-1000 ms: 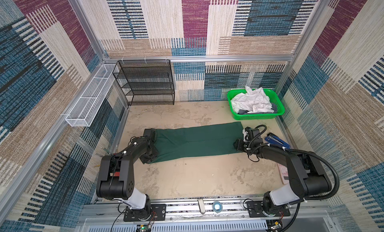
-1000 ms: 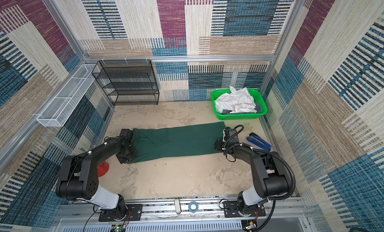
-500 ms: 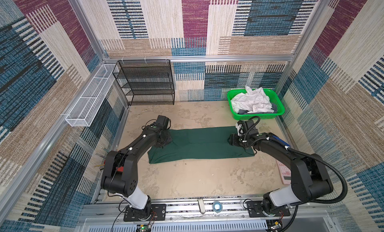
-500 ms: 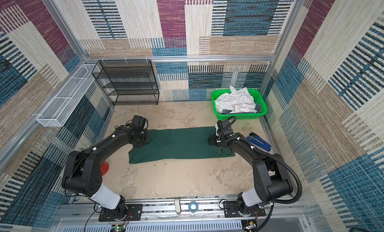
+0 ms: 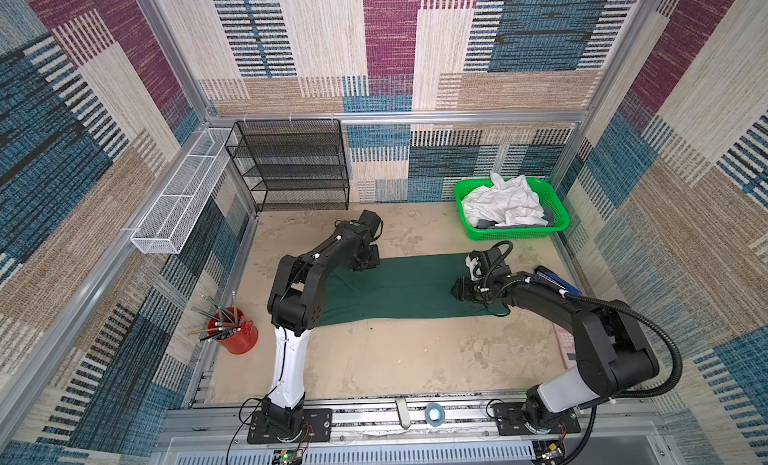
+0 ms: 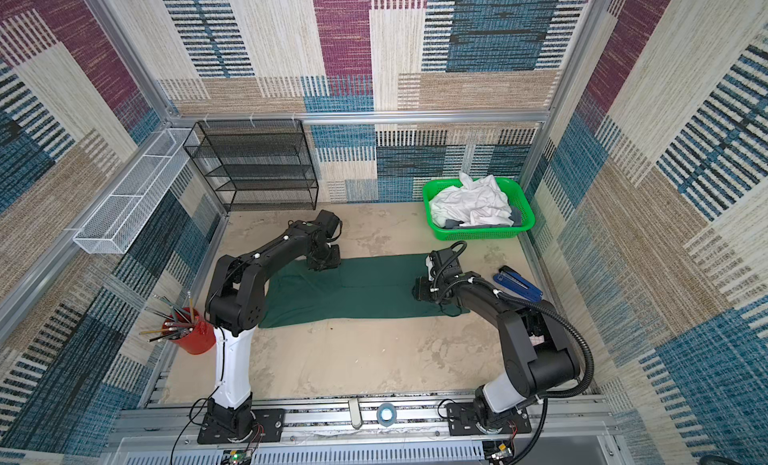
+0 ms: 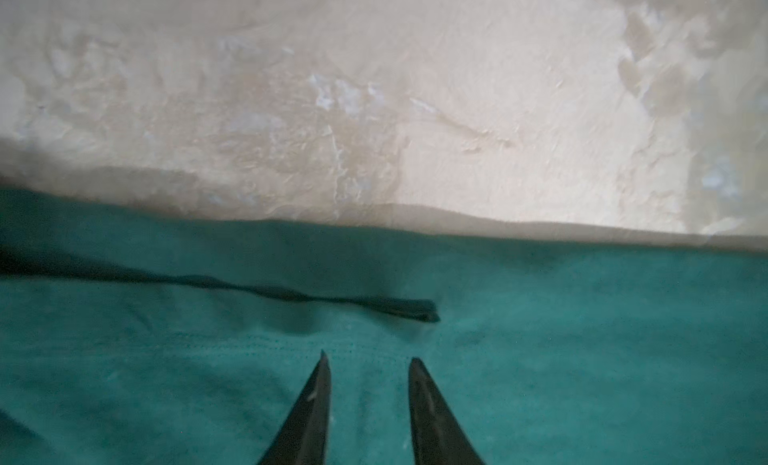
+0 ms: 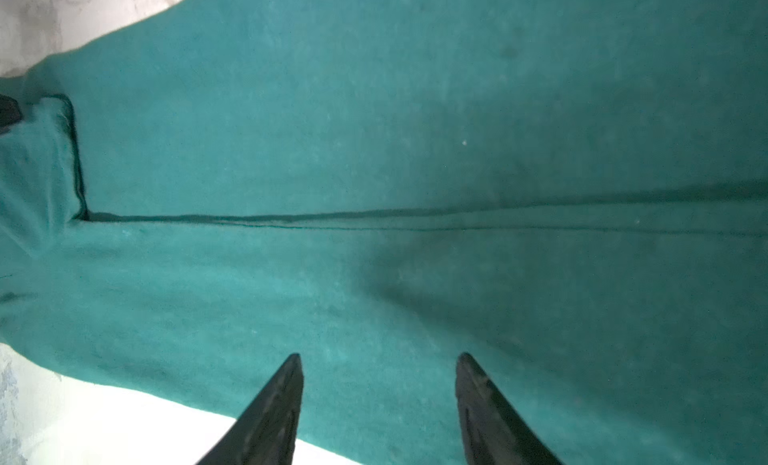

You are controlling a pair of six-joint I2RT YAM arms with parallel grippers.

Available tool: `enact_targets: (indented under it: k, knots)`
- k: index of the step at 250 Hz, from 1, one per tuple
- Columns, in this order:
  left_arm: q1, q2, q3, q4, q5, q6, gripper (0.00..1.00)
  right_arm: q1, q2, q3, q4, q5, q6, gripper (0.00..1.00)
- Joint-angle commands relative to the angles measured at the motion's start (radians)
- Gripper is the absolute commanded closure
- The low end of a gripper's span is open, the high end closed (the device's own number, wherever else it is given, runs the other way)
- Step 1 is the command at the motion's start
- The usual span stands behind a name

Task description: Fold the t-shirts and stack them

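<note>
Green shirt (image 5: pixel 399 288): folded into a long strip, flat mid-counter (image 5: pixel 395 359). White shirts (image 5: pixel 503 201): heaped in basket (image 5: pixel 515 233), far right corner. Left gripper (image 7: pixel 368 359): I see it over the strip's far edge, jaws apart, empty. Right gripper (image 8: pixel 378 355): over the right end, jaws apart, empty.

Left end effector (image 7: pixel 368 359), right end effector (image 8: pixel 378 355) moved from green t-shirt (image 5: pixel 399 288) ends inward.

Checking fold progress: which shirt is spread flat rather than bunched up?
The dark green shirt, lying flat; the white shirts sit crumpled in the basket.
</note>
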Motion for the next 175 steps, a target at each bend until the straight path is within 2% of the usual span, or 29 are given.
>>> enact_targets:
  k: [1, 129, 175]
  knots:
    - [-0.009, 0.023, 0.036, -0.049, -0.019, 0.025, 0.66, 0.001, 0.008, 0.004, 0.033, -0.012, -0.002, 0.39]
    - [-0.041, 0.134, 0.176, -0.124, -0.045, 0.047, 0.64, 0.002, 0.033, -0.007, 0.052, -0.04, -0.011, 0.4]
    - [-0.046, 0.162, 0.211, -0.166, -0.091, 0.034, 0.65, 0.002, 0.037, -0.014, 0.059, -0.054, -0.012, 0.4]
